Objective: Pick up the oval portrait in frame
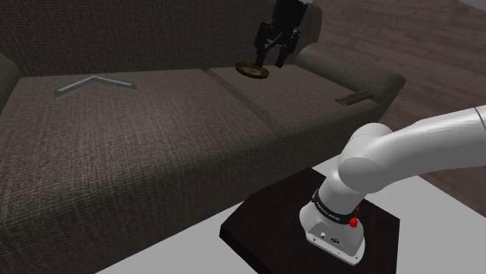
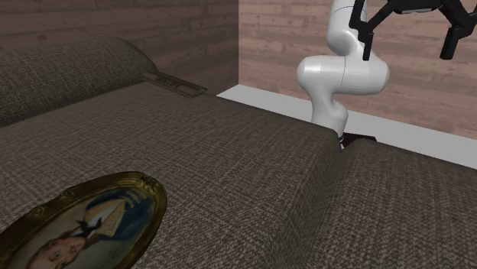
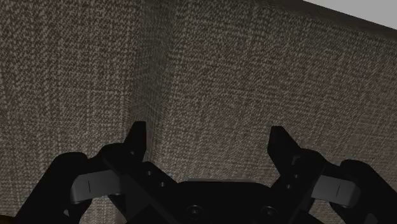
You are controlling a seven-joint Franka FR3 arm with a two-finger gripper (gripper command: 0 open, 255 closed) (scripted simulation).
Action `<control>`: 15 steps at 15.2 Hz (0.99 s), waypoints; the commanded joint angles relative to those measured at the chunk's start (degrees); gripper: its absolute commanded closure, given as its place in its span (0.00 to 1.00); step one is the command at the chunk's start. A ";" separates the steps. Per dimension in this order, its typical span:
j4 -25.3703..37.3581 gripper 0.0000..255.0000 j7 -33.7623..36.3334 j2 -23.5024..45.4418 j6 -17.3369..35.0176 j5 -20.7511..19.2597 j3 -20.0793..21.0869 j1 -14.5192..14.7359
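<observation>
The oval portrait (image 2: 84,225) has a dark gold frame around a painted figure and lies flat on the brown sofa seat (image 2: 244,168). In the shoulder view the oval portrait (image 1: 253,71) rests on the far seat cushion near the backrest. My gripper (image 1: 269,62) hangs high up and well apart from it, open, with nothing between the fingers. Seen from the second exterior view, the gripper (image 2: 405,42) sits high in the air, well apart from the portrait. Through the wrist camera the gripper (image 3: 208,140) has its fingertips (image 3: 137,135) spread wide over the sofa fabric.
A grey angled object (image 1: 93,84) lies on the other seat cushion. A flat dark bar (image 1: 358,98) rests on the sofa seat beside the armrest (image 1: 366,74). The arm's base stands on a dark box (image 1: 265,233) in front of the sofa. A wooden wall (image 2: 306,38) rises behind the arm.
</observation>
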 commanded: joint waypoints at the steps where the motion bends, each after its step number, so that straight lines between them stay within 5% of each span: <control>1: 0.00 0.00 0.00 0.00 0.00 0.00 0.00 0.00; 15: -0.42 0.00 -31.39 13.65 9.40 -25.13 -8.20 -0.68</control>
